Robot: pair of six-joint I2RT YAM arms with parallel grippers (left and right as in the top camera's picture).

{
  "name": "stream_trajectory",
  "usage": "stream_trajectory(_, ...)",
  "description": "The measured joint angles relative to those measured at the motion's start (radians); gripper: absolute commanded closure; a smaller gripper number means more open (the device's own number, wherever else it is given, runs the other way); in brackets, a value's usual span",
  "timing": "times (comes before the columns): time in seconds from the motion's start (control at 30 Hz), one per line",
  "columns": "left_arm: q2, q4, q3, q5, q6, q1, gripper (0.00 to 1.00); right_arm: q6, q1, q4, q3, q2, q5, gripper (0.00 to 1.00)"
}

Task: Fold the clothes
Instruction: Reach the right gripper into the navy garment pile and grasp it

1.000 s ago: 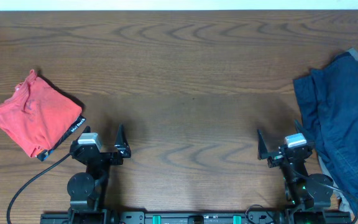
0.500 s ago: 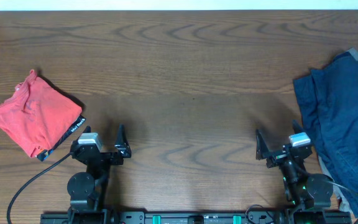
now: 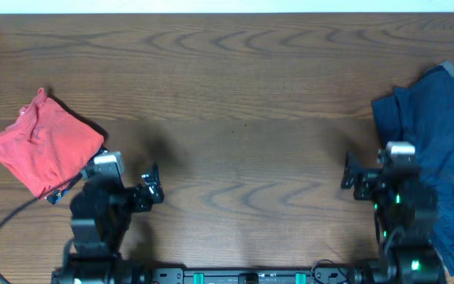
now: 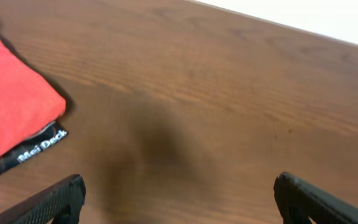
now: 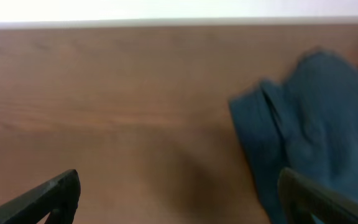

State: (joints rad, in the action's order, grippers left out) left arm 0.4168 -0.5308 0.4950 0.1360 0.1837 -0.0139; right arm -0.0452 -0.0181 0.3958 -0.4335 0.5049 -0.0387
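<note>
Overhead view: your coral-red garment (image 3: 46, 150) lies crumpled at the table's (image 3: 243, 95) left end, its black lettered waistband (image 4: 33, 151) turned toward the table's near edge, just beside the left gripper (image 4: 179, 185) — fingers spread wide, holding nothing. The navy pile (image 3: 432, 150) covers the table's right end; the right gripper (image 5: 179, 180) stands beside it, likewise spread and empty.

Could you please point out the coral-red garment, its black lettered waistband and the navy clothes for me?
coral-red garment (image 3: 44, 146): overhead view, middle of the cloth.
black waistband (image 4: 36, 148): left wrist view, on the white lettering.
navy clothes (image 3: 428, 150): overhead view, middle of the pile.
</note>
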Motion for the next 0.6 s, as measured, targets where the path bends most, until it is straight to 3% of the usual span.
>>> stream_trajectory(0.27, 0.262, -0.161, 0.219, 0.007, 0.000, 0.000, 0.02, 0.001, 0.079, 0.217, -0.358, 0.554, -0.075, 0.01)
stream_trajectory(0.47, 0.322, -0.169, 0.231, 0.008, 0.000, 0.000, 0.02, -0.008, 0.099, 0.140, -0.447, 0.787, -0.177, 0.02)
stream_trajectory(0.57, 0.329, -0.170, 0.231, 0.010, 0.000, 0.000, 0.02, -0.024, 0.131, 0.081, -0.449, 0.878, -0.254, 0.07)
stream_trajectory(0.6, 0.329, -0.170, 0.231, 0.011, 0.000, 0.000, 0.02, -0.030, 0.151, 0.067, -0.449, 0.912, -0.278, 0.14)
